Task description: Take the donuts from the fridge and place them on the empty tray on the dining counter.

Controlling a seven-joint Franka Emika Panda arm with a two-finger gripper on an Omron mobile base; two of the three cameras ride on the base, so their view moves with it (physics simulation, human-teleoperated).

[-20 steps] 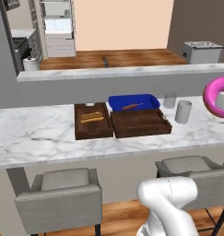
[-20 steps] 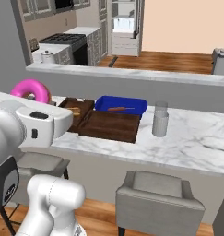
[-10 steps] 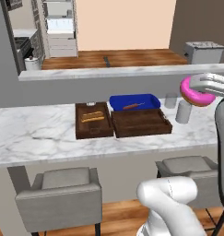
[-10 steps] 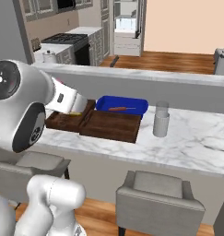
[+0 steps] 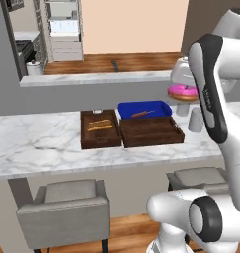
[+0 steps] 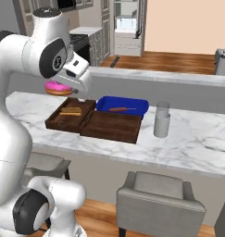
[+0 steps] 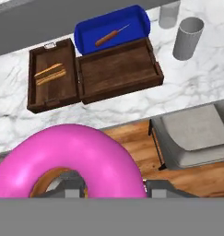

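the two-finger gripper (image 7: 111, 186) is clamped on the bright pink iced ring donut (image 7: 72, 159), holding it above the floor. the wide dark brown wooden tray (image 7: 118, 70) lies on the white marble counter (image 7: 191, 87), touching the squarer brown tray (image 7: 51, 80)

From my feed looking along the jaws, a blue tray (image 7: 88, 32) lies farthest ahead, with a thin orange-brown stick (image 7: 106, 38) lying slantwise in it. Ahead and to the left of the jaws I see a squarer brown tray (image 7: 53, 94) holding a few yellowish sticks (image 7: 50, 73). Ahead and to the right stand two grey cups, the nearer one (image 7: 187, 38) upright and open-topped, the farther one (image 7: 168, 14) just beyond it and cut off by the frame's top. Nearer the jaws on the right is a grey stool seat (image 7: 196, 133), over a wooden floor (image 7: 132, 138).
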